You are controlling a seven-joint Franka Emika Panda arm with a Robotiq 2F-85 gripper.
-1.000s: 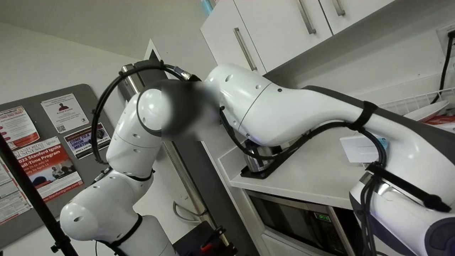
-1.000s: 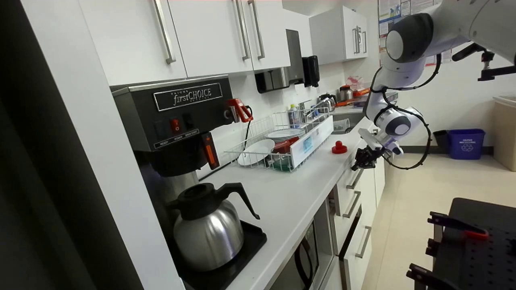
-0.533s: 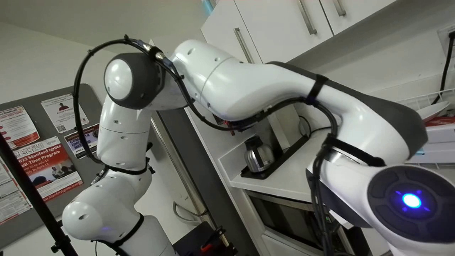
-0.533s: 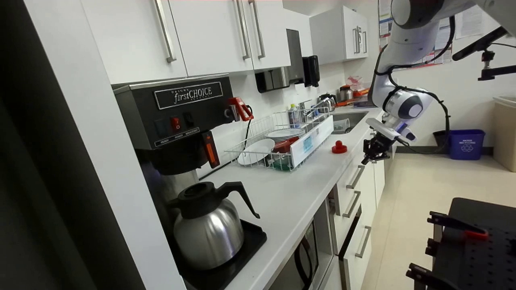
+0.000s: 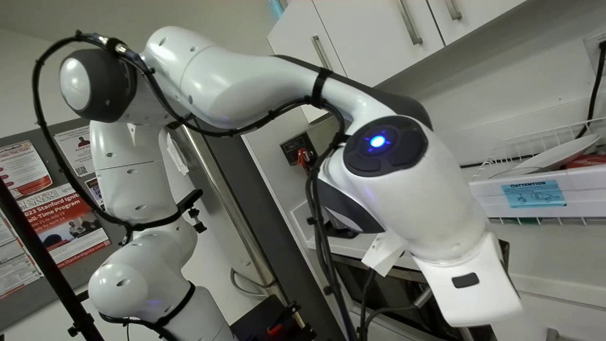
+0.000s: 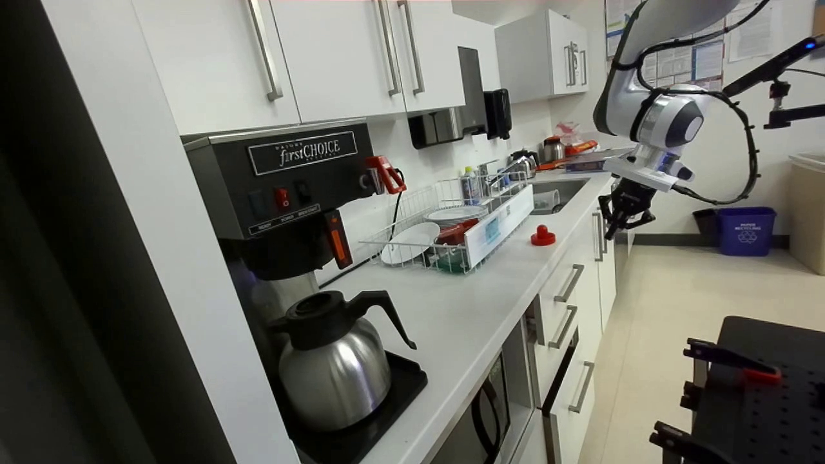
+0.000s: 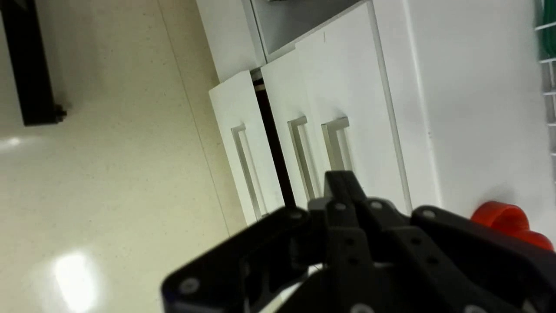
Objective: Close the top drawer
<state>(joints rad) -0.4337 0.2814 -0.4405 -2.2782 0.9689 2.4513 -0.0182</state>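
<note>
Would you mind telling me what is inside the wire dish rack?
White plates, something red and something green show inside; the white panel covers whatever sits low behind it.

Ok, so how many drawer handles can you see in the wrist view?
3: the top handle, nearest the counter; the bottom handle, nearest the floor; and the middle handle, between those two. The gripper may hide more.
</note>
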